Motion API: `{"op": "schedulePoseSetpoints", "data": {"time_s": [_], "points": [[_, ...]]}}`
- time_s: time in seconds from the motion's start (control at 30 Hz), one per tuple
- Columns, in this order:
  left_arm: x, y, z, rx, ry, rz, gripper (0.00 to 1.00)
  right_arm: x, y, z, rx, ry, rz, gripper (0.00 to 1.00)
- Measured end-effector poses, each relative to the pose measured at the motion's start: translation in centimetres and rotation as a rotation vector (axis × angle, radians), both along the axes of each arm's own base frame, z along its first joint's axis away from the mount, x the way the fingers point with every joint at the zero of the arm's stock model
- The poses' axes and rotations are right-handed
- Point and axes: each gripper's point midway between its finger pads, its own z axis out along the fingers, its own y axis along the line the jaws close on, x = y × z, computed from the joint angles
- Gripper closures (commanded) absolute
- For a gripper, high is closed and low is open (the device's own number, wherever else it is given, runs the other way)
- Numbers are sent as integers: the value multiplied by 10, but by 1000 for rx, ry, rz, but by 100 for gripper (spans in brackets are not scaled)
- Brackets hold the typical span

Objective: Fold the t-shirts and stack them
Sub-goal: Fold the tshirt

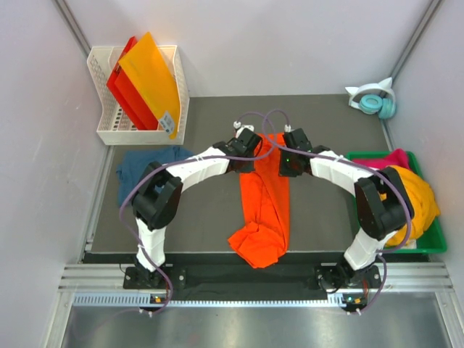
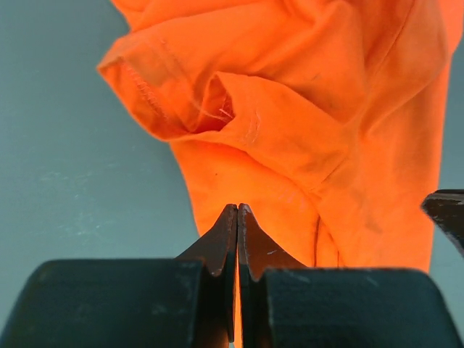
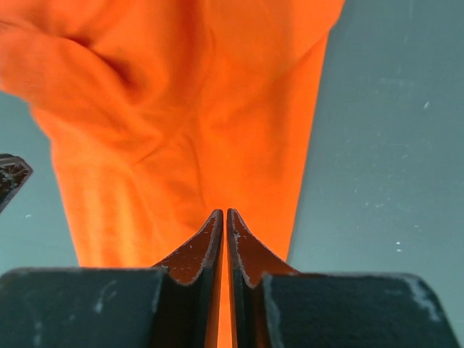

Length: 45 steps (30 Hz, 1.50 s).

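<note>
A large bright orange t-shirt [image 1: 264, 210] lies bunched in a long strip down the middle of the dark mat [image 1: 196, 225]. My left gripper [image 1: 250, 154] and right gripper [image 1: 288, 158] stand side by side at its far end. In the left wrist view the left gripper [image 2: 238, 206] is shut with orange cloth [image 2: 290, 109] pinched between the jaws. The right gripper [image 3: 223, 212] is likewise shut on a thin fold of that t-shirt [image 3: 181, 109]. A dark teal-blue t-shirt [image 1: 148, 163] lies folded at the mat's left side.
A green bin [image 1: 428, 246] at the right holds a yellow-orange t-shirt [image 1: 420, 196] and a magenta one [image 1: 395, 158]. A white basket [image 1: 101, 109] at the back left holds stiff orange and red sheets [image 1: 148, 80]. Teal headphones [image 1: 377, 101] sit at the back right.
</note>
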Motion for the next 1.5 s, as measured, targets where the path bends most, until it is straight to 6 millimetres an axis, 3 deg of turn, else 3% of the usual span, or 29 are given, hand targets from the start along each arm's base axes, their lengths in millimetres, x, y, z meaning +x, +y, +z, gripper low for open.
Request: {"op": "schedulePoseSetpoints", "data": {"time_s": [0.3, 0.47, 1.0, 1.23, 1.5], "points": [[1, -4, -51, 19, 118, -22, 100, -4, -2, -42, -36, 86, -25, 100], [20, -1, -49, -17, 127, 7, 100, 10, 5, -44, -38, 90, -35, 100], [72, -10, -52, -103, 248, 23, 100, 82, 25, -41, -21, 124, -89, 100], [97, -11, -52, -192, 268, 19, 100, 115, 18, -40, 22, 148, -130, 100], [138, -9, -50, -305, 276, 24, 100, 178, 0, -38, 57, 111, -186, 100]]}}
